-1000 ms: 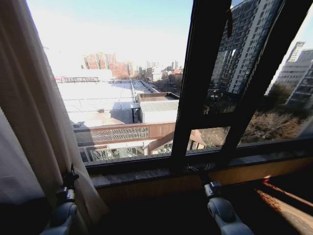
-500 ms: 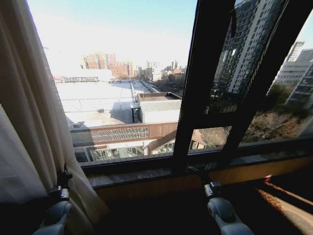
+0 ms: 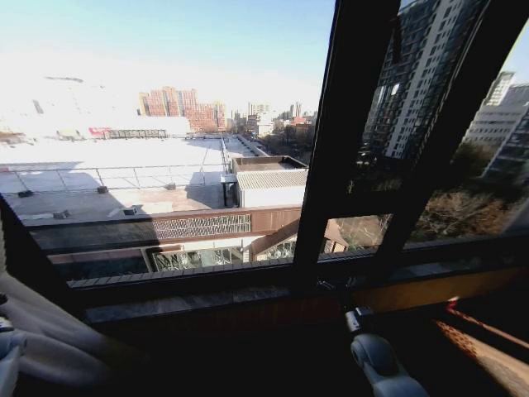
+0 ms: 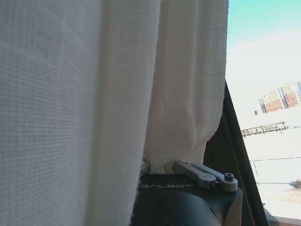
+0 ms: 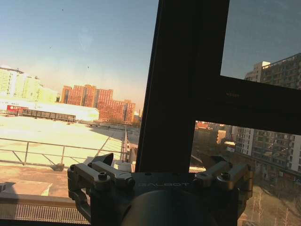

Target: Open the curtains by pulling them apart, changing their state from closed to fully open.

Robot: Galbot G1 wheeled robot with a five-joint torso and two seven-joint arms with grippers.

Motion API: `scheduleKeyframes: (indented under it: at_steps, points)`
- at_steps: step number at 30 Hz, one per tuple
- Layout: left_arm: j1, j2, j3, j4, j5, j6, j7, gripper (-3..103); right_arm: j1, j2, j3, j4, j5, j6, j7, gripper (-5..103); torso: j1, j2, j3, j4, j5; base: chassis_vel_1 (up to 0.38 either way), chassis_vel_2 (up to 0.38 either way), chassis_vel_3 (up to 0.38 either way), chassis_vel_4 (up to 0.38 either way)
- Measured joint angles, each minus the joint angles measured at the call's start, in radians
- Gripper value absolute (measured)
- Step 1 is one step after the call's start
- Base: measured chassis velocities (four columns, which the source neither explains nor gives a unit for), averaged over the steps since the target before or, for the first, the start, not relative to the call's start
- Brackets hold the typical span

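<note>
The curtain (image 4: 94, 94) is sheer white fabric with a fine woven grid, hanging in pleats right in front of the left wrist camera. Its folds gather into my left gripper (image 4: 157, 165), which is shut on the curtain, with the fingertips buried in the cloth. In the head view a low fold of curtain (image 3: 41, 351) lies at the bottom left corner, and the left pane is bare. My right gripper (image 3: 335, 287) stands open by the sill below the dark window frame, holding nothing. It is open in the right wrist view (image 5: 160, 160) too.
A dark window frame bar (image 3: 339, 165) runs upright right of centre, also close ahead in the right wrist view (image 5: 183, 84). A stone sill (image 3: 207, 298) runs along the window's foot. Sunlit floor lies at the right (image 3: 488, 347).
My left gripper has drawn the curtain far to the left, off the left pane, and the gripper has gone to the head view's left edge. The right arm has not moved.
</note>
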Motion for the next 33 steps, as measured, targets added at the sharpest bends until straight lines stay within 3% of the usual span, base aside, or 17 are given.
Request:
scheduleKeyframes:
  at_steps: [15, 17, 20, 22, 25, 29, 31, 33]
  points:
    - [0.051, -0.054, -0.011, -0.09, -0.004, 0.004, -0.005, 0, 0.0, 0.0, 0.0, 0.0, 0.0, 0.0, 0.0, 100, 0.0, 0.0, 0.0, -0.0002, 0.0002, 0.0, 0.0, 0.0, 0.0]
    - [0.099, -0.089, -0.02, -0.174, -0.015, 0.004, -0.003, 10, 0.0, 0.0, 0.0, 0.0, 0.0, 0.0, 0.0, 100, 0.0, 0.0, 0.0, -0.0003, 0.0003, 0.0, 0.0, 0.0, 0.0]
    - [0.148, -0.124, -0.033, -0.244, -0.014, 0.003, 0.0, 15, 0.0, 0.0, 0.0, 0.0, 0.0, 0.0, 0.0, 100, 0.0, 0.0, 0.0, -0.0005, 0.0005, 0.0, 0.0, 0.0, 0.0]
    - [0.218, -0.168, -0.046, -0.337, -0.014, 0.005, 0.002, 26, 0.0, 0.0, 0.0, 0.0, 0.0, 0.0, 0.0, 100, 0.0, 0.0, 0.0, -0.0003, 0.0001, 0.0, 0.0, 0.0, 0.0]
    - [0.267, -0.201, -0.055, -0.409, -0.013, 0.005, 0.002, 31, 0.0, 0.0, 0.0, 0.0, 0.0, 0.0, 0.0, 100, 0.0, 0.0, 0.0, -0.0002, 0.0006, 0.0, 0.0, 0.0, 0.0]
    - [0.386, -0.306, -0.064, -0.615, -0.003, 0.0, 0.01, 53, 0.0, 0.0, 0.0, 0.0, 0.0, 0.0, 0.0, 100, 0.0, 0.0, 0.0, -0.0003, 0.0003, 0.0, 0.0, 0.0, 0.0]
    - [0.396, -0.315, -0.064, -0.632, -0.003, -0.002, 0.01, 53, 0.0, 0.0, 0.0, 0.0, 0.0, 0.0, 0.0, 100, 0.0, 0.0, 0.0, -0.0004, 0.0004, 0.0, 0.0, 0.0, 0.0]
    - [0.451, -0.362, -0.045, -0.715, -0.006, -0.044, 0.035, 64, 0.0, 0.0, 0.0, 0.0, 0.0, 0.0, 0.0, 100, 0.0, 0.0, 0.0, -0.0003, 0.0007, 0.0, 0.0, 0.0, 0.0]
